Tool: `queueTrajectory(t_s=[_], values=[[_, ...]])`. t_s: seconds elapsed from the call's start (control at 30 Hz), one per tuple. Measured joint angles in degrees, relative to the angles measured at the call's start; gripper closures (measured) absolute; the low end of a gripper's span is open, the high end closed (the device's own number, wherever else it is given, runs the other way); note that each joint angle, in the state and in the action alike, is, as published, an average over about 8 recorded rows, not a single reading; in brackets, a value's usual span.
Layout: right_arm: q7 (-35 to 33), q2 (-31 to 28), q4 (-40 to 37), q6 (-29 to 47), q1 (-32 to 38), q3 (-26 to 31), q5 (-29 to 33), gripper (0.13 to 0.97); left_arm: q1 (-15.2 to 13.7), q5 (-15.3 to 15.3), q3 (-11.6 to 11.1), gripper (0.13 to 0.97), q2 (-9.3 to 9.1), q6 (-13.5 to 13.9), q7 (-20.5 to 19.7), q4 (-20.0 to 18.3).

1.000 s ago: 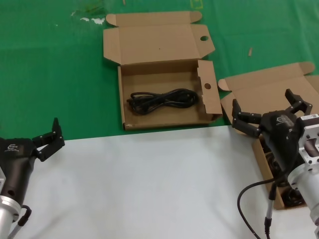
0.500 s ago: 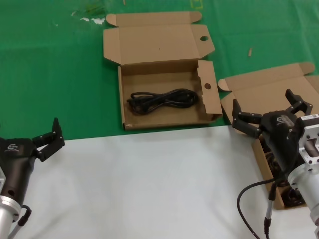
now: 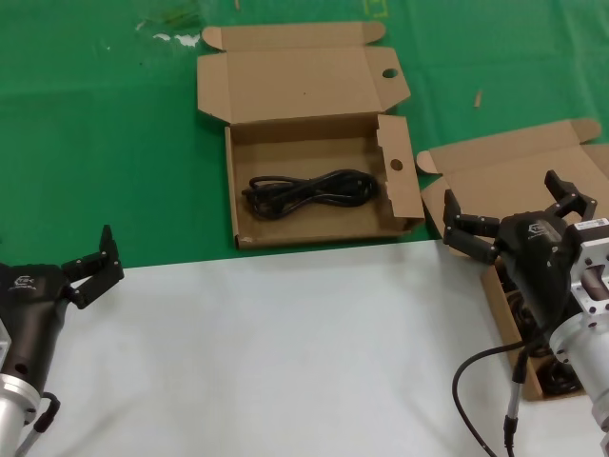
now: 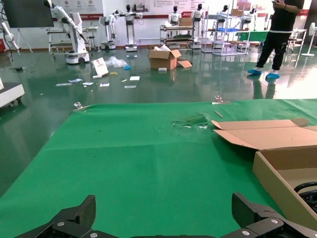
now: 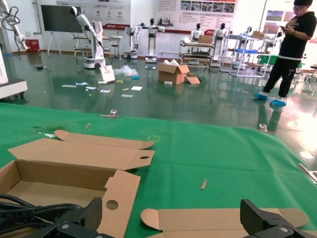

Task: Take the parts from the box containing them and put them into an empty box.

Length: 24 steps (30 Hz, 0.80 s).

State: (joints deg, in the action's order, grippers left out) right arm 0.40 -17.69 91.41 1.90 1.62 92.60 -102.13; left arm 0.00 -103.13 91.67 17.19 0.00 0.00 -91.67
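The wide shallow box [image 3: 314,190] lies open on the green mat [image 3: 105,143] toward the far side of the tabletop [image 3: 266,352], its lid folded back and a round hole showing in the lid's corner tab and another in the side flap. One cable bundle [image 3: 309,193] lies stretched across its floor, well apart from both sets of fingers.

The narrower box [image 3: 509,190] sits at the robot's right, partly on the white sheet, its plain lid open. The right gripper [image 3: 514,214] hangs over this box with its fingers spread wide and holding nothing; more dark cable coils [image 3: 557,376] show in the box beneath and behind the arm, mostly hidden by it.

The left gripper [image 3: 90,267] hangs raised at the near left over the edge of the white sheet, fingers released and empty, far from either box
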Motion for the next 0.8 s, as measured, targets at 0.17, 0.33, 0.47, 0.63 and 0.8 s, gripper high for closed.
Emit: queueTrajectory(t_s=[0.17,0.33,0.47,0.63,0.8], values=[[0.00,0.00,0.00,0.00,0.00,0.00,0.00,0.129,0.00,0.00,0.00,0.132,0.00,0.00,0.00,0.00],[0.00,0.00,0.00,0.00,0.00,0.00,0.00,0.129,0.00,0.00,0.00,0.132,0.00,0.00,0.00,0.00],[0.00,0.00,0.00,0.00,0.00,0.00,0.00,0.129,0.00,0.00,0.00,0.132,0.00,0.00,0.00,0.00],[0.00,0.00,0.00,0.00,0.00,0.00,0.00,0.129,0.00,0.00,0.00,0.132,0.00,0.00,0.00,0.00],[0.00,0.00,0.00,0.00,0.00,0.00,0.00,0.129,0.00,0.00,0.00,0.132,0.00,0.00,0.00,0.00]])
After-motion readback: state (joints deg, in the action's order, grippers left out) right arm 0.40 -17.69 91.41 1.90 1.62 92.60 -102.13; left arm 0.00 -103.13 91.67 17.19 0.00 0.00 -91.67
